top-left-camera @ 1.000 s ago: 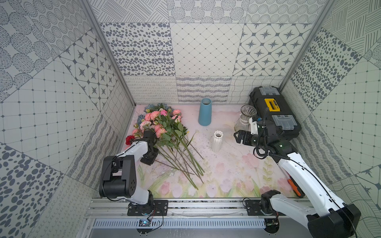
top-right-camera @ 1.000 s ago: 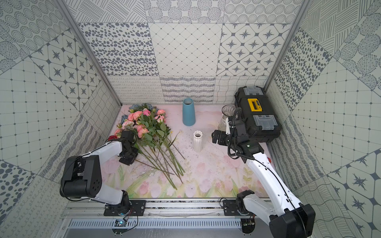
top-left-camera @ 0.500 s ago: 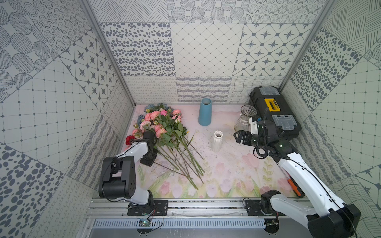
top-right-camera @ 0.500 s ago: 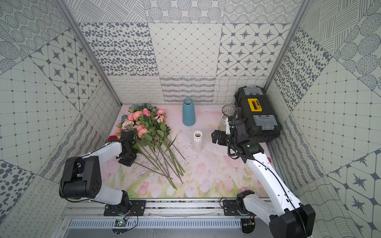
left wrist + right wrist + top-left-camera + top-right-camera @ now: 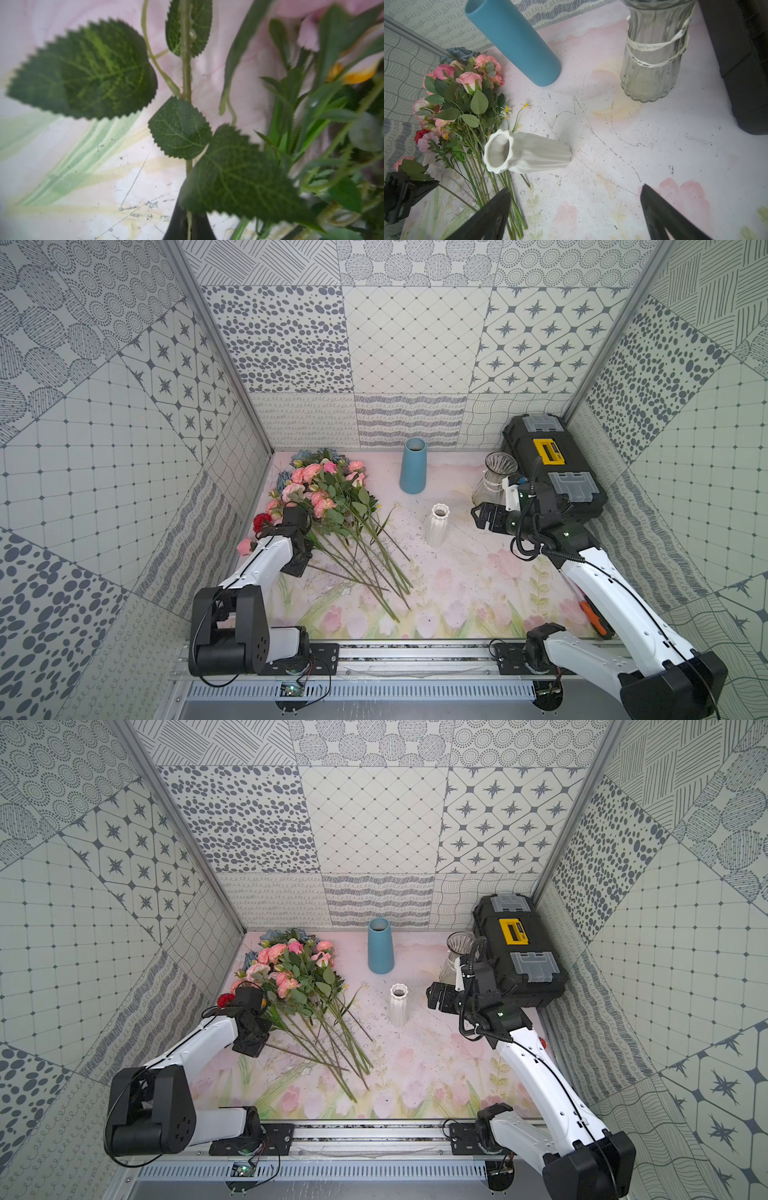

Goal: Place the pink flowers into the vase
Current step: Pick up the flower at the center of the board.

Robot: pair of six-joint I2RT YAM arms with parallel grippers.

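Stems of the long green-stemmed artificial pink flowers (image 5: pixel 320 493) run past the left gripper (image 5: pixel 300 566) — clamped on one stem, blooms beyond it, cut ends toward the right gripper (image 5: pixel 482 517); that one, spread wide, hovers near the white ribbed ceramic vase (image 5: pixel 436 526).

lab test booth, patterned wall panels (image 5: pixel 415 344), floral-print table (image 5: pixel 457 585), metal mounting rail (image 5: pixel 415 655)
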